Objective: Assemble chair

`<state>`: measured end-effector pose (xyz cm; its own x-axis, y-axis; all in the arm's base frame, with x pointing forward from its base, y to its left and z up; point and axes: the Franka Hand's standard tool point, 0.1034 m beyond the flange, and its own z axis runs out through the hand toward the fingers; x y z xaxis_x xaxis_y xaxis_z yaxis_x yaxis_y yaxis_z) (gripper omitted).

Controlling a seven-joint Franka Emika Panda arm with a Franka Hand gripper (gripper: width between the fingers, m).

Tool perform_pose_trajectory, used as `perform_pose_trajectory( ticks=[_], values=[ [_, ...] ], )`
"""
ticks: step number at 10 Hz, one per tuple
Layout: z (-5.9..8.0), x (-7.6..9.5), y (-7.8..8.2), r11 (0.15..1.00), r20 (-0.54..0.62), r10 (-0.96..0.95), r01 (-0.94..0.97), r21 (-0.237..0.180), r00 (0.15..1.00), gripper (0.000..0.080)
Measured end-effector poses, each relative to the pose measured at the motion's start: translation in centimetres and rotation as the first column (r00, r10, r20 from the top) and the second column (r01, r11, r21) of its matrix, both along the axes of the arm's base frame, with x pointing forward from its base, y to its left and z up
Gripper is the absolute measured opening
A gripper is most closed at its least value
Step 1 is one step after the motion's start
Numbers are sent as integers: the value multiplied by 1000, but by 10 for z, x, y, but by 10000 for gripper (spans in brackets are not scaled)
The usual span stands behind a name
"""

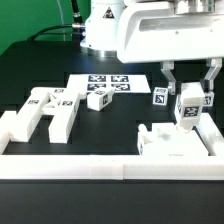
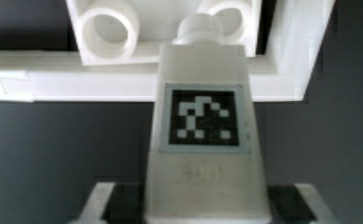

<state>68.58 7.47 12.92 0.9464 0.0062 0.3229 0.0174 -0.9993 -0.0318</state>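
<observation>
Chair parts (image 1: pixel 48 110) mostly lie loose on the worktop (image 1: pixel 20 70), well apart from the jaws, which clench one tagged white bar (image 2: pixel 199 110) upright just above a holed block (image 1: pixel 172 142). Assembly seems barely begun; nearly every joint is undone.

table (image 1: pixel 25 60): black, matte | front edge: long low white border wall (image 1: pixel 70 166) | beyond: green | light: even, soft shadows

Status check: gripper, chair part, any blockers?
Gripper shut on upright tagged bar. Bar over holed chair piece, contact unclear. No blockers seen.
</observation>
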Motion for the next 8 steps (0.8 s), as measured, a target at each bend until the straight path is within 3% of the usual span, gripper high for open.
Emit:
perform_pose_trajectory(
  ticks=[5,6,8],
  values=[
    [-2,1,4,1000,59,18,-18,-7,998,291],
    [0,5,5,1000,162,16,-15,-8,987,291],
    [-9,-2,11,1000,174,27,-26,-12,984,291]
  ],
)
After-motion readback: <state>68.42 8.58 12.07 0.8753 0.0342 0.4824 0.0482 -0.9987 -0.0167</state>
